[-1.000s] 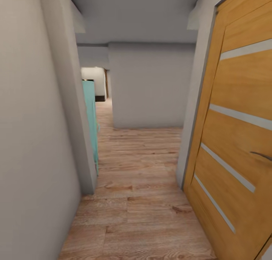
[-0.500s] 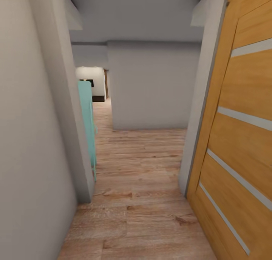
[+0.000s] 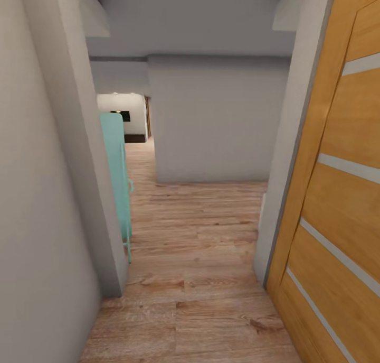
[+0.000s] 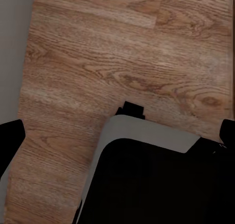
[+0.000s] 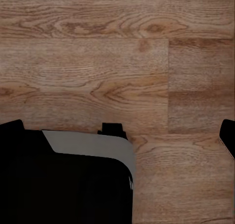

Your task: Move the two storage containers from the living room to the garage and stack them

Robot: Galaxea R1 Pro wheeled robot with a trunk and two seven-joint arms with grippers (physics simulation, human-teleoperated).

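Wood-plank hallway (image 3: 200, 278): 1 oak door (image 3: 338, 204), 1 teal panel (image 3: 116, 167); both grippers' spread seemingly wide, empty.

No readable text, labels, brands, numbers or signs on any surface

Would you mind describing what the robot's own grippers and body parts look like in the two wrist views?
In each wrist view, plain black fingertips sit at both side edges. Below them is a black body with rounded corners and a light grey top rim, topped by a small black tab. No cables or markings are visible.
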